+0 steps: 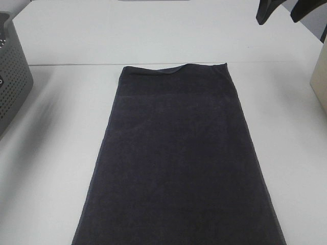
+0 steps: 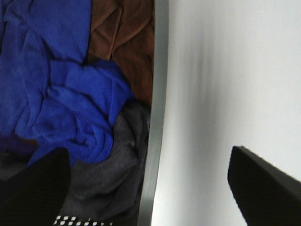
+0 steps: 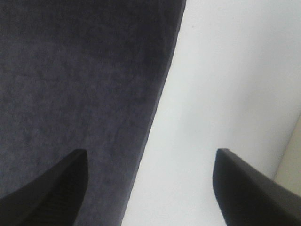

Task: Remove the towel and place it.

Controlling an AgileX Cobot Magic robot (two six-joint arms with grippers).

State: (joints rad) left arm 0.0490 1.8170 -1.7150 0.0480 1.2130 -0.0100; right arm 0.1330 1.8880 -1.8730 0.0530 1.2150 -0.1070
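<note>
On the white bench (image 1: 56,168) we find the large dark navy terry towel (image 1: 179,163) spread flat, beside the grey perforated plastic basket (image 1: 13,81). We note the right gripper (image 3: 150,188) wide above its edge, the left gripper (image 2: 150,188) wide over the basket rim.

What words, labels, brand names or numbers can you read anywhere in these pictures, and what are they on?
None can be read in any view.
Towel: plain dark cloth, no tag or print showing.
Basket: only holes in its grey wall, no lettering.
Cloths in the basket, blue, brown and grey: no labels visible.
Table and both grippers, left and right: unmarked.
</note>
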